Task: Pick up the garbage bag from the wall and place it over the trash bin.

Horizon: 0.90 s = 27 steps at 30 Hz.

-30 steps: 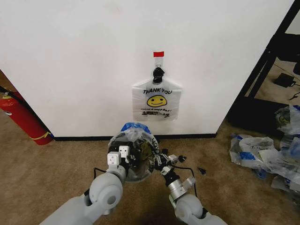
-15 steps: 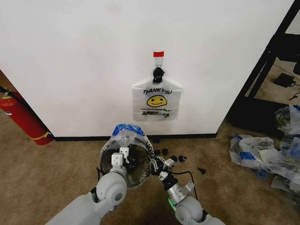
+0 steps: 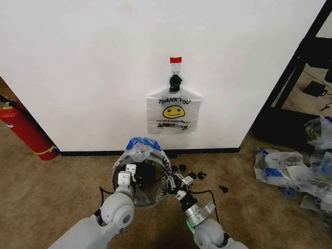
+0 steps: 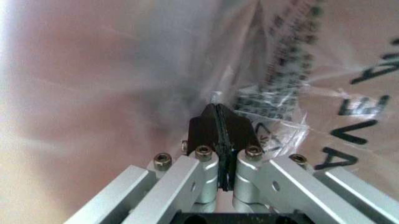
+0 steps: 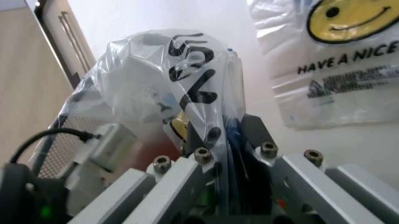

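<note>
The garbage bag point(image 3: 142, 148), thin white plastic with black print and a blue patch on top, is stretched over the mouth of the dark trash bin point(image 3: 149, 179) on the carpet below the wall point(image 3: 93, 67). My left gripper point(image 3: 124, 174) is shut on the bag's left edge; in the left wrist view its pads point(image 4: 217, 122) are pressed together against the film point(image 4: 281, 70). My right gripper point(image 3: 174, 182) is shut on the bag's right edge, with plastic point(image 5: 156, 79) bunched between its fingers point(image 5: 251, 133). The bag hides most of the bin.
A second "THANK YOU" smiley bag point(image 3: 174, 111) hangs from a black hook point(image 3: 175, 80) under a red tape strip point(image 3: 176, 60). A red fire extinguisher point(image 3: 23, 129) leans at the left. A cluster of bags point(image 3: 290, 171) and a black frame point(image 3: 290, 78) are at the right.
Both grippers have moved a little with the bag. Its mouth has widened and come lower around the bin. The wall bag has not moved.
</note>
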Motion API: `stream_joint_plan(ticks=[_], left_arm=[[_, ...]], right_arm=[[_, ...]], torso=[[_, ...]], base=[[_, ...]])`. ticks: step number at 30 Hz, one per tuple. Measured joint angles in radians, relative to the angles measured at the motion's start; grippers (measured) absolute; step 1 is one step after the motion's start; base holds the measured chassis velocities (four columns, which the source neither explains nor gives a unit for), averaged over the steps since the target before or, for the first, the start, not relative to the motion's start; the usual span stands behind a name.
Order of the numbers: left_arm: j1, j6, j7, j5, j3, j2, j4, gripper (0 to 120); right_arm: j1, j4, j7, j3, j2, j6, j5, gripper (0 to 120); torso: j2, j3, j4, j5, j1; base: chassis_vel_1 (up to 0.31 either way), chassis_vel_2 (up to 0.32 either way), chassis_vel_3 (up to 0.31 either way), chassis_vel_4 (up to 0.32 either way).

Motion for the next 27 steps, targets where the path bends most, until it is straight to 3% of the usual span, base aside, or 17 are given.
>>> stream_joint_plan(ticks=[15, 27], left_arm=[[-0.06, 0.001, 0.007, -0.014, 0.014, -0.04, 0.03, 0], [-0.024, -0.012, 0.033, 0.008, -0.016, -0.014, 0.075, 0]], right_arm=[[-0.01, -0.001, -0.022, -0.019, -0.006, 0.014, -0.028, 1], [-0.001, 0.001, -0.019, -0.006, -0.009, 0.014, -0.026, 1]], torso=[[0.0, 0.0, 0.0, 0.0, 0.0], [0.0, 0.0, 0.0003, -0.0001, 0.0]], base=[[0.0, 0.0, 0.0, 0.0], [0.0, 0.0, 0.0, 0.0]])
